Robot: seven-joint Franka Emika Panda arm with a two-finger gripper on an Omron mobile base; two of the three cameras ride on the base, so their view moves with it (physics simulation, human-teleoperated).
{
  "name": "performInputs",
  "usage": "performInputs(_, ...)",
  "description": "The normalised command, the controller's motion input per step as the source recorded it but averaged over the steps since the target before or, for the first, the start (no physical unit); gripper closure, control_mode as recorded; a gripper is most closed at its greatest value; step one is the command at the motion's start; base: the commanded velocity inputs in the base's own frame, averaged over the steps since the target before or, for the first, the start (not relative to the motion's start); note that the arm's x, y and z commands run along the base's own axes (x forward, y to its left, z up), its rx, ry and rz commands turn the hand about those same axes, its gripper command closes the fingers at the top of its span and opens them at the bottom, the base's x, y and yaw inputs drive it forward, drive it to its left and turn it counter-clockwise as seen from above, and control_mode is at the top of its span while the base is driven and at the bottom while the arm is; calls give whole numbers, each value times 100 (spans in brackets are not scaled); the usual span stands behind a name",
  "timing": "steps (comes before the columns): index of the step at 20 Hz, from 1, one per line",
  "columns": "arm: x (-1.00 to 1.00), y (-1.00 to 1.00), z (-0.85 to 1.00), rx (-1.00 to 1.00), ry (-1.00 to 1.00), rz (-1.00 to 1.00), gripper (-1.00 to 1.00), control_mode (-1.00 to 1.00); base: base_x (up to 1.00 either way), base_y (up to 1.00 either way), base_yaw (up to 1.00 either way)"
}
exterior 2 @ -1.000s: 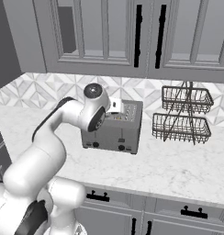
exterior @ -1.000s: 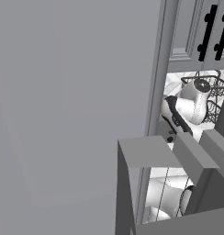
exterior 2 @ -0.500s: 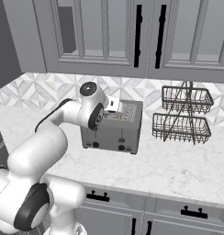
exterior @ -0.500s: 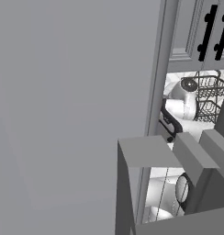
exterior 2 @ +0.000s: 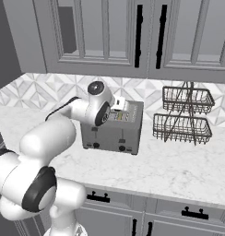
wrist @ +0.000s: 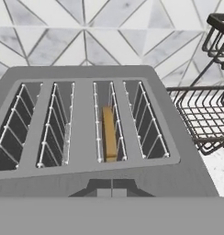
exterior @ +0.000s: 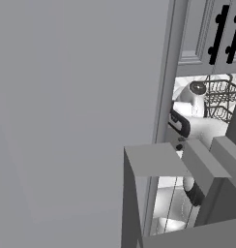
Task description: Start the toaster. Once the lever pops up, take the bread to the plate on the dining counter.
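Arm lower and closer over toaster (exterior 2: 114, 129) than a second ago; gripper (wrist: 112, 192) fingers pressed together, empty; bread (wrist: 109, 133) at 12 o'clock in third slot; lever press pending

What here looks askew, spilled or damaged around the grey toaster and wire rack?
Nothing stands out. The tan-brown bread slice stands upright in one slot of the grey four-slot toaster, which sits square on the white marble counter. The dark two-tier wire basket rack stands level beside it.
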Motion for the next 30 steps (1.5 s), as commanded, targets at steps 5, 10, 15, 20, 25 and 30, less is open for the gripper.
performInputs(5, 28, -9, -1, 1, -1, 0, 100, -100, 0, 0, 0)
performInputs(10, 22, -1, -4, 2, -7, 0, 100, -100, 0, 0, 0)
performInputs(15, 6, 0, -8, 0, -9, 0, 100, -100, 0, 0, 0)
performInputs(20, 1, 0, -7, 0, -2, 0, 100, -100, 0, 0, 0)
performInputs(25, 1, 0, 0, 0, 0, 0, -100, -100, 0, 0, 0)
performInputs(30, 0, 0, 0, 0, 0, 0, -100, -100, 0, 0, 0)
